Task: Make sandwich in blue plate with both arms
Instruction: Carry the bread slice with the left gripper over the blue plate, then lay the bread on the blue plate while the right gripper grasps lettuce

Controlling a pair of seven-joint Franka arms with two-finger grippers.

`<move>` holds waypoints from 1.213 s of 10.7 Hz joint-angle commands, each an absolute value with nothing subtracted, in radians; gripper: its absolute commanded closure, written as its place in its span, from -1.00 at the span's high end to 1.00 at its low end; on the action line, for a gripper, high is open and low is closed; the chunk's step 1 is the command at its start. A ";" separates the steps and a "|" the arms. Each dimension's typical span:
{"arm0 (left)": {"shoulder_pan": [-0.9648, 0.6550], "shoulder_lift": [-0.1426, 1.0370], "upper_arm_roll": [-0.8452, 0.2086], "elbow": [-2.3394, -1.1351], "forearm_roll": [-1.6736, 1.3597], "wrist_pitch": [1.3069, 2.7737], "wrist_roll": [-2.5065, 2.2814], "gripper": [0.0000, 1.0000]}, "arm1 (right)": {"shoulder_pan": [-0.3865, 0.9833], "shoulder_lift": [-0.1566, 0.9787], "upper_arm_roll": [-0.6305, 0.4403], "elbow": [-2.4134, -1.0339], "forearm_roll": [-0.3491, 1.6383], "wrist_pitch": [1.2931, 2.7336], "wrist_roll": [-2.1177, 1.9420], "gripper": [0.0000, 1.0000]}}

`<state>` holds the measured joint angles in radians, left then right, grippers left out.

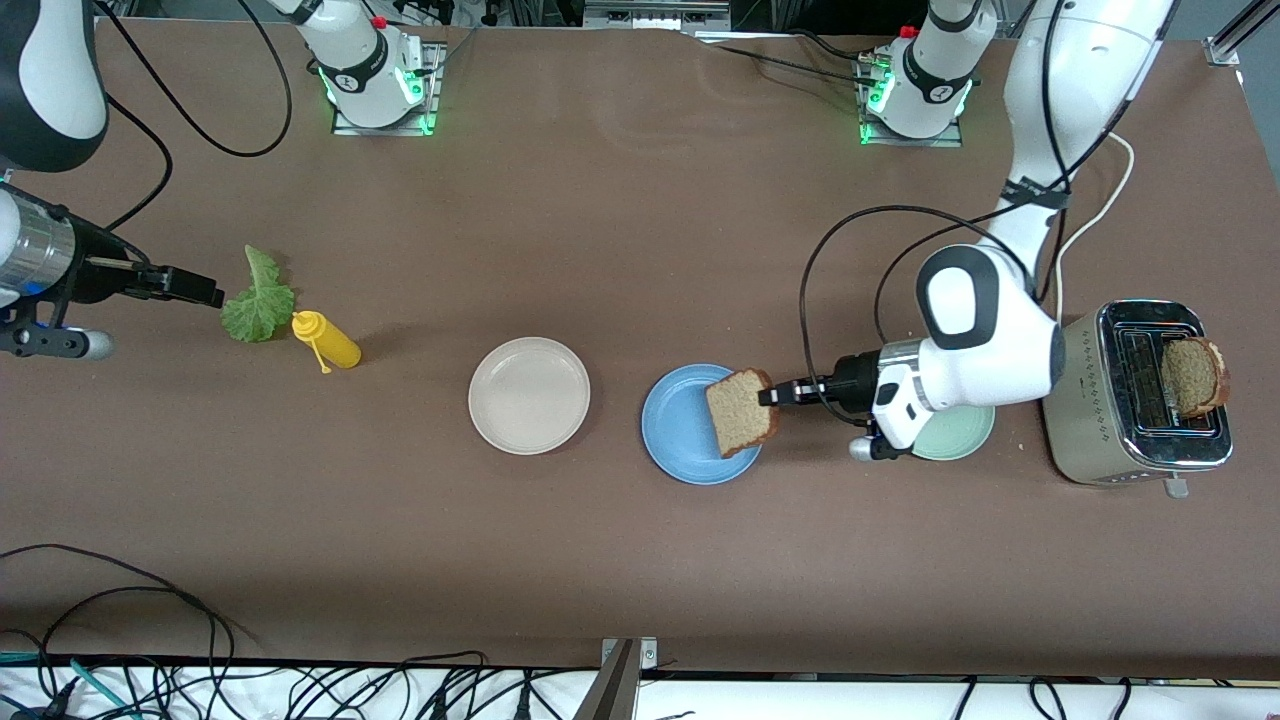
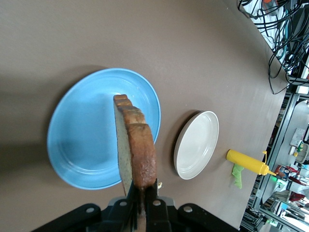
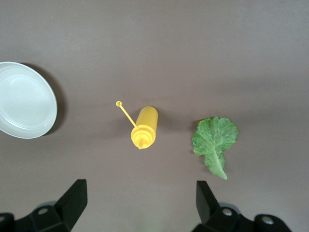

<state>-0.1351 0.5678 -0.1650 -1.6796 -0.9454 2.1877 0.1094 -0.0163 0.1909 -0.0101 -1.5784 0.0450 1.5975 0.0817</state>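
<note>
Pinching bread slice (image 1: pixel 742 411), left tool (image 1: pixel 768 396) overhangs blue plate (image 1: pixel 680 440).

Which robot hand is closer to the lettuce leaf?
The right gripper. It hangs open high above the table near the lettuce leaf. The left gripper is at the table's other end, holding bread over the blue plate.

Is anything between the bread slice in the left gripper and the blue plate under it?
Nothing visible. The left gripper holds the bread slice on edge over the blue plate, whose surface is bare. The white plate sits apart, toward the right arm's end.
</note>
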 commanded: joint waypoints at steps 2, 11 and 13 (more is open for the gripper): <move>-0.161 0.620 -0.184 -1.602 -1.005 2.192 0.130 -1.00 | -0.018 0.231 -0.009 -1.580 0.057 1.591 0.080 1.00; -0.224 0.692 -0.184 -1.601 -1.091 2.276 0.168 -1.00 | -0.029 0.270 -0.106 -1.891 -0.048 1.837 -0.024 1.00; -0.219 0.699 -0.184 -1.603 -1.089 2.275 0.251 -1.00 | -0.029 0.262 -0.132 -1.988 -0.048 1.928 -0.051 1.00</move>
<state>-0.2170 0.6782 -0.1879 -1.6292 -1.0616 2.2716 0.1609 -0.0262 0.3013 -0.1121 -1.8668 -0.0357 1.8349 -0.0096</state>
